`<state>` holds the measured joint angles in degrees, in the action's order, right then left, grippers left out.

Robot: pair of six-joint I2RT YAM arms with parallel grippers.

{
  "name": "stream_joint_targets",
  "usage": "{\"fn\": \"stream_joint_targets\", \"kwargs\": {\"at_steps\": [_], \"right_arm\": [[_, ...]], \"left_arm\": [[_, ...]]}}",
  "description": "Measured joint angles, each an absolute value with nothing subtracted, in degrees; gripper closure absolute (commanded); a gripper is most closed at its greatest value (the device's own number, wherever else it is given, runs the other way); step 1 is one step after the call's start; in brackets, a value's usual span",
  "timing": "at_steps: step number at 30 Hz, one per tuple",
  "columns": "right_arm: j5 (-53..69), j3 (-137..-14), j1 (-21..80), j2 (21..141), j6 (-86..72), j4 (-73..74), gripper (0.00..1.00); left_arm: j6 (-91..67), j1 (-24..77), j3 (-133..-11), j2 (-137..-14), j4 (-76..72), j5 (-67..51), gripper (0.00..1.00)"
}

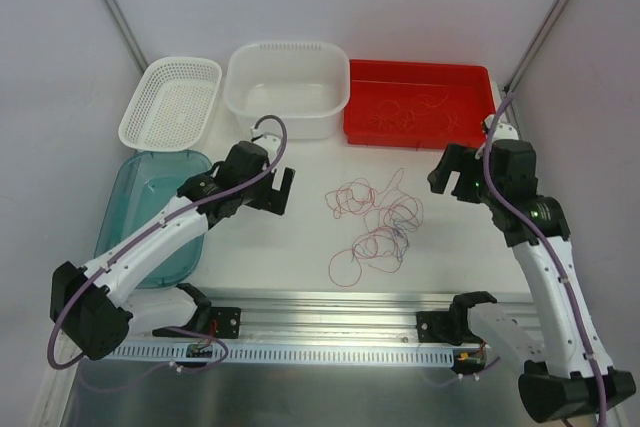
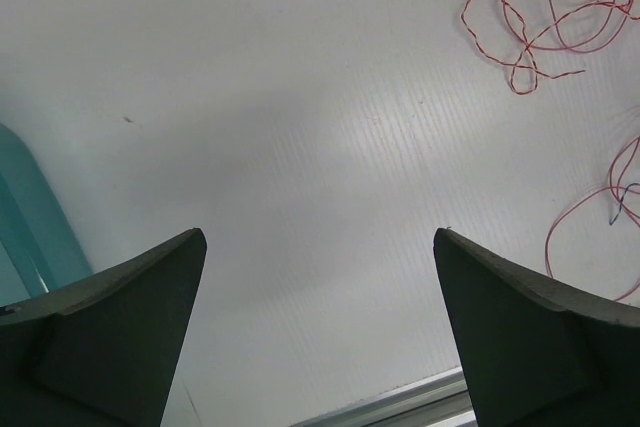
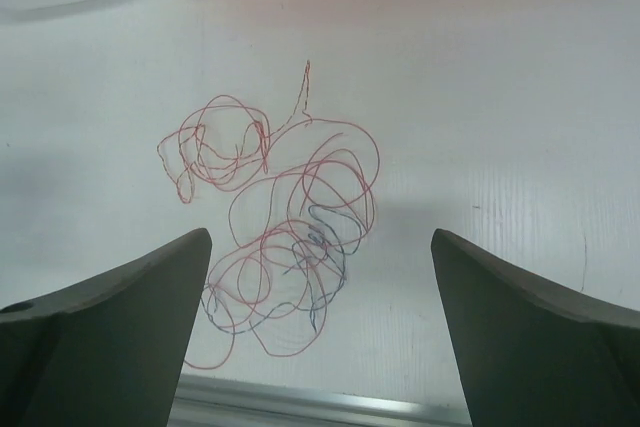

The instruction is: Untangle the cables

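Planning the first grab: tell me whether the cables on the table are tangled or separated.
Tangled. The cables lie in one heap of overlapping loops on the table, with red and bluish strands crossing each other.

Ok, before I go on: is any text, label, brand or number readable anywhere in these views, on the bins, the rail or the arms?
No readable text in any view.
Red tray, white tub, white mesh basket, teal bin: no labels visible.
Aluminium rail, left arm, right arm: no marks sharp or large enough to read.
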<state>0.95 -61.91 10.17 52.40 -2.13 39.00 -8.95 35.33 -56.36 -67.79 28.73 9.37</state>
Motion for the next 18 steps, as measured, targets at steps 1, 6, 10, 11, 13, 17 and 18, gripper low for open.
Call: {"fn": "stream_joint_targets", "kwargs": {"at_steps": [1, 6, 10, 11, 13, 17, 18], "right_arm": [[1.1, -61.4, 10.2, 50.2, -2.1, 40.4, 0.03], [2.5, -61.6, 10.2, 41.2, -1.3, 45.3, 0.03], [4.4, -61.6, 10.2, 38.2, -0.1, 47.9, 0.04], [5.1, -60.6, 10.2, 37.5, -0.3, 47.2, 0.04], [6.3, -58.2, 10.2, 36.1, -1.0, 46.8, 0.06], [9.2, -53.2, 10.2, 35.5, -1.9, 45.8, 0.07], [9.5, -52.6, 10.2, 35.7, -2.0, 45.6, 0.08]], "left_arm": [[-9.6, 35.3, -55.3, -66.1, 28.7, 9.6, 0.01], [-13.0, 35.3, -49.3, -55.0, 28.5, 11.3, 0.01], [-15.6, 35.3, -44.9, -47.0, 28.7, 12.6, 0.01], [-16.1, 35.3, -44.2, -45.9, 28.7, 12.5, 0.01], [-16.6, 35.3, -43.9, -45.2, 28.8, 12.3, 0.01], [-17.0, 35.3, -43.9, -46.9, 28.4, 9.7, 0.01], [-17.3, 35.4, -43.9, -47.5, 28.3, 8.9, 0.01]]}}
